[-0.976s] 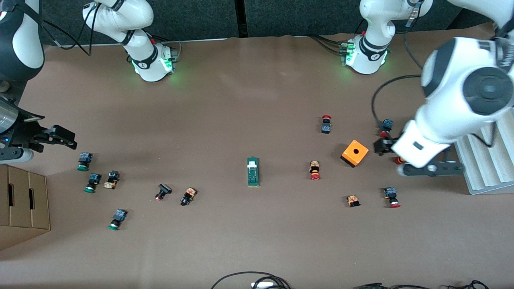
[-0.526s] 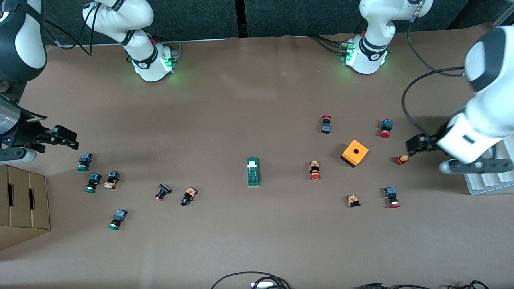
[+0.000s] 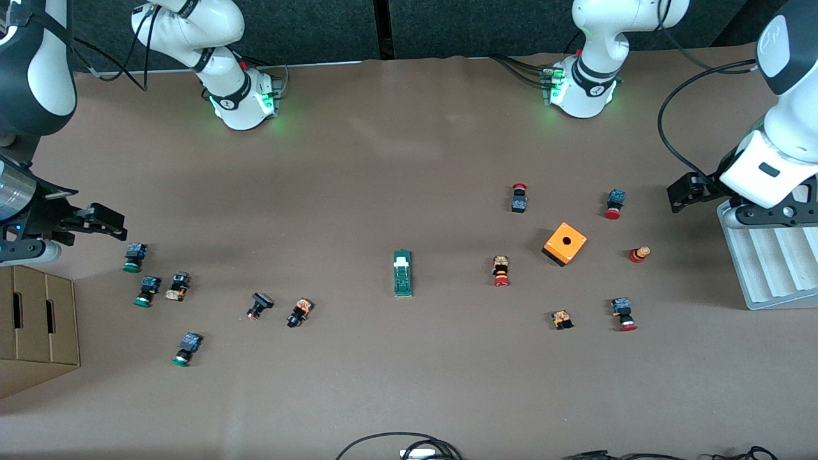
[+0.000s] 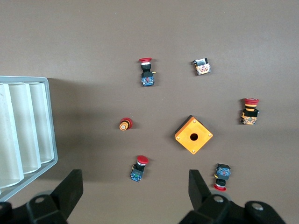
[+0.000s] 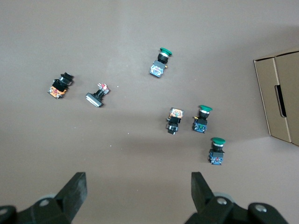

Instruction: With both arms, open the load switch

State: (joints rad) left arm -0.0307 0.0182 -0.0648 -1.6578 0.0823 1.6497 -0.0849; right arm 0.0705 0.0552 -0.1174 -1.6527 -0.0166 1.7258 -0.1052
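Note that the load switch [image 3: 402, 273] lies untouched mid-table, nearer the front camera than both bases, while the left gripper [image 3: 679, 193] and right gripper [image 3: 102, 222] hang wide and empty over the table's ends, so everything remains.

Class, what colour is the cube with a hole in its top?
Orange cube, with a dark hole; clearest in the left wrist view.

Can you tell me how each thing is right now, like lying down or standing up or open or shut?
Narrow dark-green load switch: lying flat mid-table, untouched.
Orange cube with a hole: sitting with its hole facing up.
Small red-and-yellow knob: standing on its red end, alone.
White ridged tray: flat at the left arm's end.
Brown cardboard box: flaps shut.
Left gripper: open, empty.
Right gripper: open, empty.
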